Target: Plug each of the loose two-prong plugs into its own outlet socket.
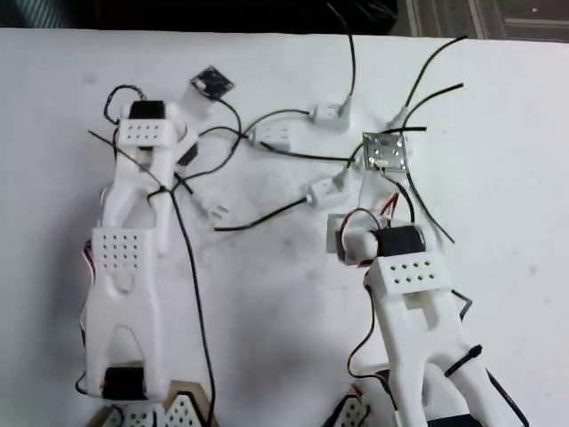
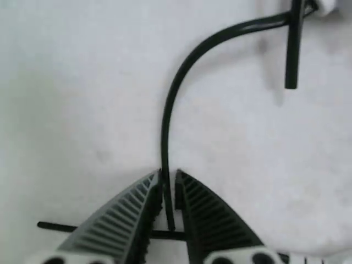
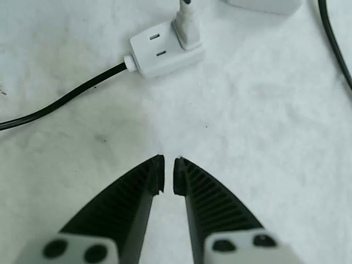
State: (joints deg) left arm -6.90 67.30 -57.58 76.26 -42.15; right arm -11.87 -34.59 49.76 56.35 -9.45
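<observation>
Two arms share the worktop (image 1: 498,107). The left gripper (image 2: 168,177) has its fingers (image 2: 132,214) clenched on a black cord (image 2: 164,132), which runs straight ahead from the tips and then bends aside. We cannot tell whose cord it is. The right gripper (image 3: 168,165) has its fingers (image 3: 126,214) pressed together on nothing. A white socket (image 3: 157,52) with one pair of slots free lies just ahead of them, its long axis slanting across their line. A loose plug (image 1: 216,212) lies between the arms, nearer the left one, we judge.
</observation>
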